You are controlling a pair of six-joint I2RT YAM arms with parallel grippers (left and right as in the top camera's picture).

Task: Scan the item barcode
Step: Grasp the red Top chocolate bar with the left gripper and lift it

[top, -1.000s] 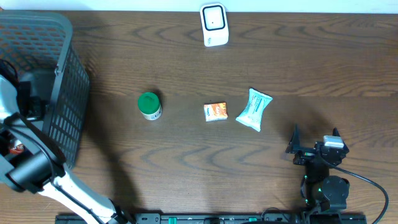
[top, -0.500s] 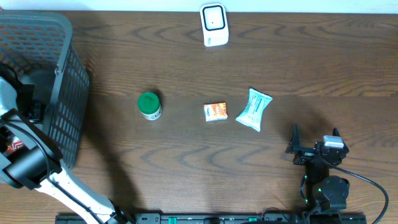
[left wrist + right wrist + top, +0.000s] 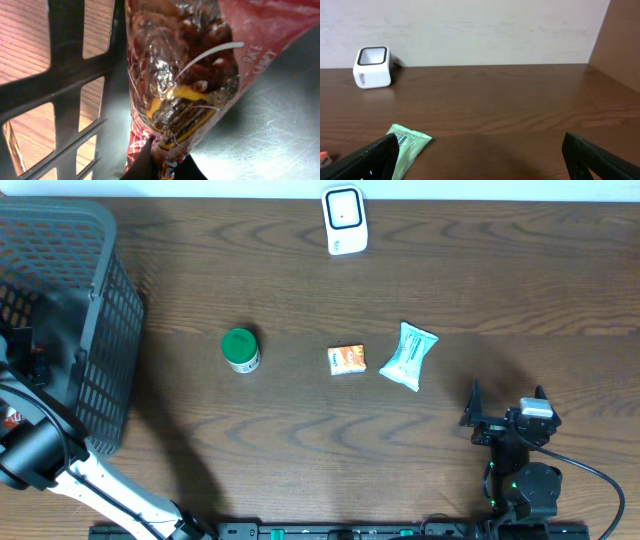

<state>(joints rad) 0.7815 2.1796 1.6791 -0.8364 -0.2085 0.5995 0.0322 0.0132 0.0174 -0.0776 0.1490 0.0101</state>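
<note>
In the left wrist view a shiny red snack bag (image 3: 185,65) with a printed picture of chocolate lies on the grey floor of the basket (image 3: 70,75). My left gripper (image 3: 161,162) is shut on the bag's crimped lower end, its dark fingers pinching the foil from both sides. Overhead, that arm reaches down into the dark mesh basket (image 3: 110,330) at the far left, and the bag is mostly hidden there. The white scanner (image 3: 344,219) stands at the back middle of the table. My right gripper (image 3: 506,412) rests open near the front right, holding nothing.
A green-capped jar (image 3: 240,349), a small orange box (image 3: 347,359) and a pale green packet (image 3: 408,356) lie in a row mid-table. The packet (image 3: 407,145) is just ahead-left of the right gripper's fingers. The basket's wall surrounds the left gripper closely.
The left gripper has gone from wide open to shut on the snack bag's end. Its arm shifted lower and further left inside the basket. The right arm has not moved.
</note>
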